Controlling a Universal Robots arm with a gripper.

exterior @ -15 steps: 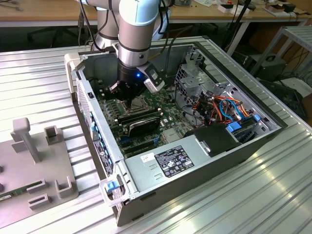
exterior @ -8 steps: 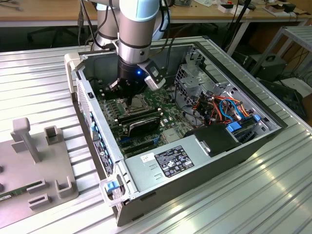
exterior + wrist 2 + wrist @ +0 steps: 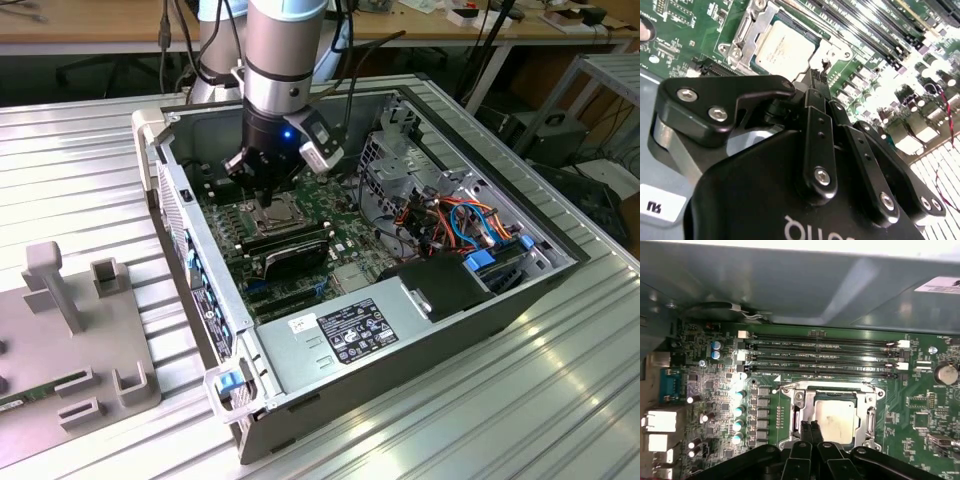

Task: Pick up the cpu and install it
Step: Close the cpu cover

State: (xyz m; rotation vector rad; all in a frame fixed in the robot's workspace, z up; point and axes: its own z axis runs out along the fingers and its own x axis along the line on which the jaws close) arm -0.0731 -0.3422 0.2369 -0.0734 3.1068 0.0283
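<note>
An open computer case [image 3: 330, 375] lies on a ribbed metal desk [image 3: 480, 400] as the robot arm [image 3: 285, 60] reaches down over its green motherboard [image 3: 715, 385]. The jaws are clenched together, tips at the edge of the metal socket frame [image 3: 870, 410] below the memory slots [image 3: 820, 357]. The cpu [image 3: 836, 416] sits flat inside that frame, just beside the tips, ungrasped.

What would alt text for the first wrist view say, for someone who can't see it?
A silver-grey cpu lies inside its metal-framed socket on a green motherboard, and the gripper sits at the socket's edge with its two black fingers shut together. Long black memory slots run beside the socket.
</note>
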